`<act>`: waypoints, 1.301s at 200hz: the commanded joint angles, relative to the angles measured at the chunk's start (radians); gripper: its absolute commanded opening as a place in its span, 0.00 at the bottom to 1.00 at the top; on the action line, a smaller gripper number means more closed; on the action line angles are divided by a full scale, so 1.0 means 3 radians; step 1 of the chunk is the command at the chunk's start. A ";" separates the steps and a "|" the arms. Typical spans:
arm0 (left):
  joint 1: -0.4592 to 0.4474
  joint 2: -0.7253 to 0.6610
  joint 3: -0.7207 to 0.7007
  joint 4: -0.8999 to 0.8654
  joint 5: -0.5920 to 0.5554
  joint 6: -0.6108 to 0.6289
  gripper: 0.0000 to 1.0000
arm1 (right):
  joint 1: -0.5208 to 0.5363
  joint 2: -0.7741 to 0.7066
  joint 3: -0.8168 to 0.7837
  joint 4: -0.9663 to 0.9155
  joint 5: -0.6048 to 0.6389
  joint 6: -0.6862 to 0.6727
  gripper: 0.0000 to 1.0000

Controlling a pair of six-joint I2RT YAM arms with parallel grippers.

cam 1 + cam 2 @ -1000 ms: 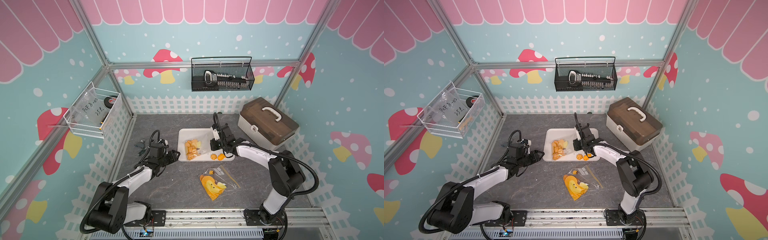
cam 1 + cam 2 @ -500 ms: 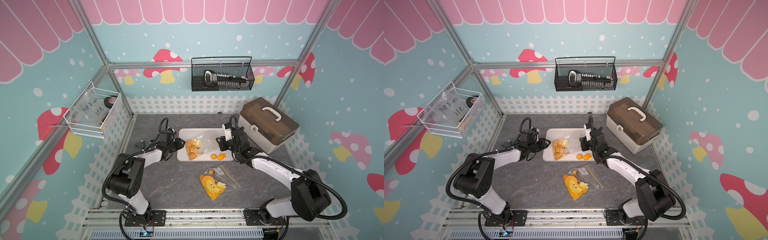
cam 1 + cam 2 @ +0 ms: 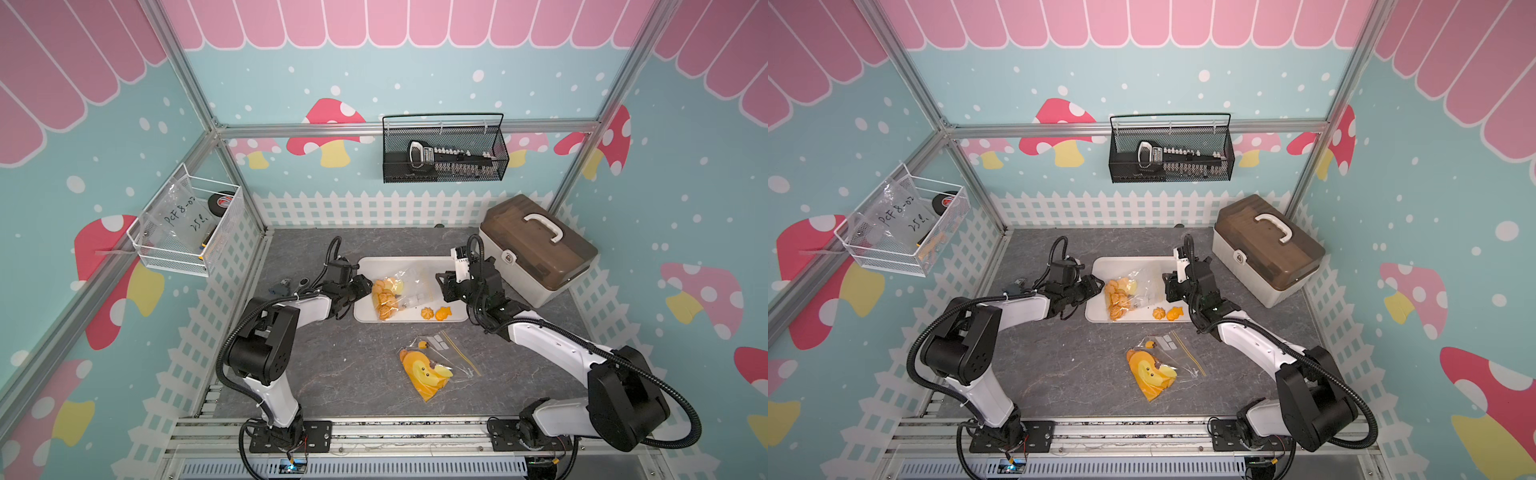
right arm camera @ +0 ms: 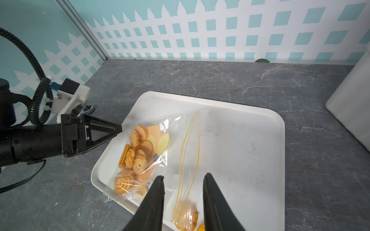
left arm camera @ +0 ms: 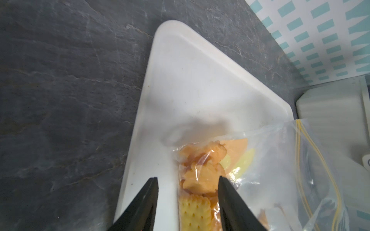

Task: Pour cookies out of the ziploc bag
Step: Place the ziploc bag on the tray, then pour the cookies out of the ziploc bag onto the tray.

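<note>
1. Bag point(image 3: 409, 282): a clear zip pouch lying flat in the white tray point(image 3: 415, 264). The cookies point(image 3: 384, 299) are heaped in its closed end, toward the left gripper point(image 3: 365, 289). The yellow zip strip point(image 4: 192, 140) lies toward the right gripper point(image 3: 440, 282).
2. Loose cookies point(image 3: 444, 312): two lie bare on the tray beside the near rim, close to the bag's mouth.
3. Left gripper point(image 5: 186, 178): the jaws are spread and hold nothing. It sits at the tray's left rim, just short of the cookie-filled end.
4. Right gripper point(image 4: 183, 176): the jaws are part open above the tray, clear of the zip strip, and pinch nothing.
5. Handling, as judged:
   - The film is thin, limp and slippery, and the whole is light.
   - The load will slide and sag wherever the bag tilts.
   - The cookies are brittle, so a pinch through the film could crush them.
   - The best hold is on the closed-end corners or the seam beside the heap, raised so the mouth hangs over the tray.
6. Unclear or cut off:
   - Whether the zip is parted cannot be told.
   - Whether the left gripper touches the film cannot be told.
   - Both wrist views crop the bag.
   - A second bag point(image 3: 428, 372), printed yellow, lies on the table point(image 3: 332, 365). Its contents are hard to make out.
</note>
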State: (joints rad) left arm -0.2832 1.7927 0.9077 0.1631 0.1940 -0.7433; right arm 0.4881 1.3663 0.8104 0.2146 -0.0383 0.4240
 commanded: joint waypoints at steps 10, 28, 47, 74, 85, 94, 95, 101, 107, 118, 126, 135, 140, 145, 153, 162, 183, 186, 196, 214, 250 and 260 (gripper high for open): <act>-0.0017 0.0229 -0.0022 0.0443 -0.0151 -0.0387 0.52 | -0.0026 -0.0016 -0.0097 0.0108 0.0014 0.0013 0.33; -0.0027 0.0305 0.0035 0.0477 -0.0151 -0.0444 0.51 | -0.0032 -0.0036 -0.0130 0.0124 0.0025 0.0008 0.32; -0.0047 0.0310 0.0027 0.0493 -0.0256 -0.0464 0.50 | -0.0042 -0.0054 -0.0174 0.0155 0.0015 0.0015 0.33; -0.0057 0.0345 0.0040 0.0528 -0.0290 -0.0498 0.44 | -0.0055 -0.0061 -0.0194 0.0167 -0.0006 0.0023 0.32; -0.0077 0.0388 0.0081 0.0541 -0.0248 -0.0508 0.42 | -0.0052 -0.0052 -0.0200 0.0175 -0.0012 0.0023 0.33; -0.0114 0.0424 0.0120 0.0540 -0.0228 -0.0505 0.40 | -0.0054 -0.0053 -0.0199 0.0176 -0.0011 0.0023 0.32; -0.0117 0.0427 0.0124 0.0540 -0.0230 -0.0504 0.40 | -0.0056 -0.0051 -0.0200 0.0175 -0.0013 0.0023 0.32; -0.0148 0.0443 0.0154 0.0519 -0.0244 -0.0494 0.39 | -0.0057 -0.0048 -0.0197 0.0174 -0.0018 0.0023 0.32; -0.0178 0.0460 0.0182 0.0489 -0.0261 -0.0480 0.38 | -0.0058 -0.0045 -0.0201 0.0174 -0.0019 0.0023 0.32; -0.0214 0.0486 0.0228 0.0432 -0.0286 -0.0459 0.35 | -0.0064 -0.0052 -0.0197 0.0174 -0.0016 0.0023 0.32; -0.0222 0.0502 0.0234 0.0416 -0.0299 -0.0458 0.32 | -0.0066 -0.0049 -0.0200 0.0174 -0.0015 0.0023 0.32; -0.0222 0.0520 0.0221 0.0441 -0.0302 -0.0469 0.28 | -0.0067 -0.0055 -0.0202 0.0177 -0.0018 0.0024 0.32; -0.0222 0.0527 0.0217 0.0446 -0.0304 -0.0471 0.24 | -0.0068 -0.0062 -0.0208 0.0179 -0.0016 0.0023 0.32; -0.0220 0.0528 0.0213 0.0443 -0.0307 -0.0474 0.21 | -0.0067 -0.0060 -0.0211 0.0180 -0.0020 0.0025 0.32; -0.0217 0.0524 0.0206 0.0452 -0.0307 -0.0478 0.14 | -0.0067 -0.0061 -0.0206 0.0181 -0.0023 0.0028 0.32; -0.0217 0.0504 0.0197 0.0446 -0.0309 -0.0469 0.05 | -0.0070 -0.0063 -0.0209 0.0184 -0.0025 0.0024 0.32; -0.0217 0.0411 0.0196 0.0370 -0.0348 -0.0403 0.00 | -0.0073 -0.0060 -0.0213 0.0185 -0.0027 0.0023 0.31; -0.0217 0.0389 0.0192 0.0362 -0.0356 -0.0391 0.00 | -0.0073 -0.0064 -0.0215 0.0186 -0.0026 0.0020 0.31; -0.0221 0.0312 0.0189 0.0302 -0.0392 -0.0342 0.00 | -0.0080 -0.0071 -0.0217 0.0185 -0.0023 0.0017 0.31; -0.0222 0.0088 0.0198 0.0102 -0.0496 -0.0188 0.00 | -0.0078 -0.0074 -0.0225 0.0185 -0.0015 0.0011 0.31; -0.0320 -0.0586 0.0332 -0.0601 -0.0906 0.0221 0.00 | -0.0083 -0.0059 -0.0228 0.0185 -0.0031 -0.0012 0.30; -0.0380 -0.0738 0.0421 -0.0817 -0.1032 0.0335 0.00 | -0.0083 -0.0045 -0.0223 0.0185 -0.0041 -0.0017 0.30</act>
State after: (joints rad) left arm -0.3630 1.6943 0.9676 0.0826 0.0120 -0.7502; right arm 0.4698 1.3655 0.7532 0.2512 -0.0425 0.4267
